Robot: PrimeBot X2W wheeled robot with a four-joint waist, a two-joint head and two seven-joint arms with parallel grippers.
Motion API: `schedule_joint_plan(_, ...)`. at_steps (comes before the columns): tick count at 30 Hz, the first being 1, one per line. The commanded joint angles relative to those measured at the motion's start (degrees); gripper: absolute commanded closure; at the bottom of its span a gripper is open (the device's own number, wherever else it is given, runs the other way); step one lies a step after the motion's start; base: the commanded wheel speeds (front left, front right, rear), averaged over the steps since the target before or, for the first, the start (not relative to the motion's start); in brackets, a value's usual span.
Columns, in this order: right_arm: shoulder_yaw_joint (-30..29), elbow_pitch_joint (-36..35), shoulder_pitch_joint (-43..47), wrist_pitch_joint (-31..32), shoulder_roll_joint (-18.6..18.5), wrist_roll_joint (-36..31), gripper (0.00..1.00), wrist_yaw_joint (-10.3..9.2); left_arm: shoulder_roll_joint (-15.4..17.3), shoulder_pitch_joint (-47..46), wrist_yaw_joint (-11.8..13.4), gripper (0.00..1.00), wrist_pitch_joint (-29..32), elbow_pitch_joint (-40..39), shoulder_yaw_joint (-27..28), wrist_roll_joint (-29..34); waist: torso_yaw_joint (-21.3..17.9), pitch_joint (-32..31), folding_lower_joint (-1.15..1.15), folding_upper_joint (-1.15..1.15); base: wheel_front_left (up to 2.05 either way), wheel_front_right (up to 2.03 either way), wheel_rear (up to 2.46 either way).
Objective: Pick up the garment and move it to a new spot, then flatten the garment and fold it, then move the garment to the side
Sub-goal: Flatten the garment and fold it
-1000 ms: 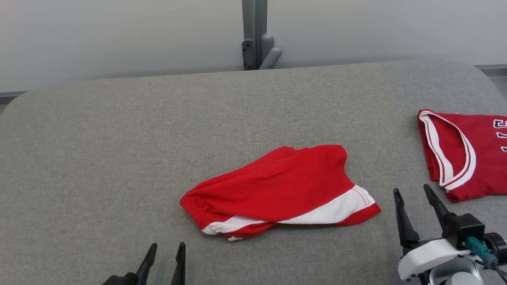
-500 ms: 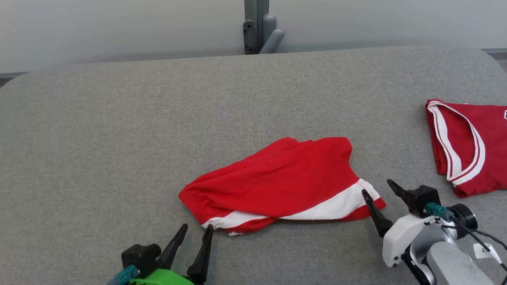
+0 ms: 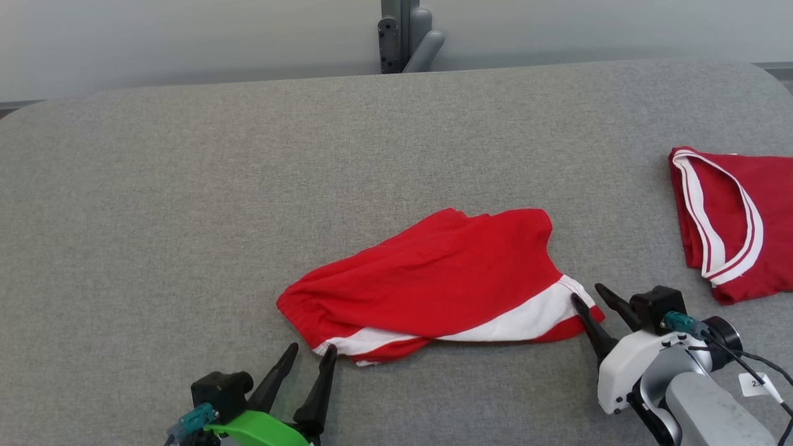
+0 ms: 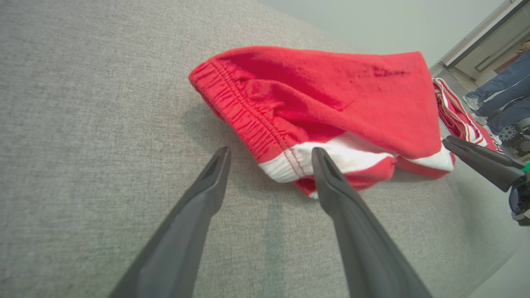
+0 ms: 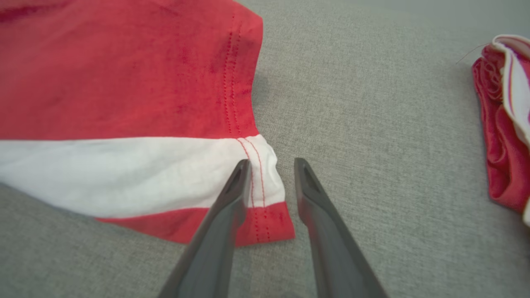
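Note:
The garment (image 3: pixel 433 279) is a pair of red shorts with a white side stripe, lying crumpled in the middle of the grey table (image 3: pixel 186 186). My left gripper (image 3: pixel 311 350) is open at its near left corner. In the left wrist view the left gripper (image 4: pixel 271 152) has one finger on bare table and the other against the white waistband end of the garment (image 4: pixel 331 91). My right gripper (image 3: pixel 587 292) is at the near right hem corner. In the right wrist view the right gripper (image 5: pixel 272 162) has narrowed jaws straddling the stitched hem of the garment (image 5: pixel 124 82), with a gap still between them.
A second red garment with white trim (image 3: pixel 731 223) lies at the table's right edge, also visible as the trimmed garment (image 5: pixel 505 124). A grey post (image 3: pixel 403 37) stands behind the table. A person's legs (image 4: pixel 501 91) show beyond the table's right edge.
The head camera has tilted. Both grippers have advanced to the garment's near corners, and the right jaws have narrowed around the hem corner. The garment has not moved.

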Motion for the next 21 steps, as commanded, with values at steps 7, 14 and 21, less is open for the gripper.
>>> schedule_joint_plan(7, 1.22, 2.14, -1.60, -1.20, -0.60, 1.45, 0.32, -0.05, 0.94, -1.95, -0.14, 0.00, -0.93, 1.00, -0.92, -0.81, 0.22, 0.47, 0.00, 0.00, 0.00, 0.00, 0.00)
schedule_joint_plan(14, 2.36, 3.22, -2.51, -1.68, -0.49, 2.23, 0.55, -0.06, 1.29, -2.45, -0.14, 0.00, -1.23, 1.38, -1.46, -0.97, 0.56, 0.84, 0.00, 0.00, 0.00, 0.00, 0.00)
schedule_joint_plan(21, 3.32, 4.13, -2.86, -2.03, -0.60, 3.31, 0.70, -0.06, 1.47, -2.53, -0.14, 0.00, -1.26, 1.64, -1.74, -1.61, 0.65, 0.74, 0.00, 0.00, 0.00, 0.00, 0.00)
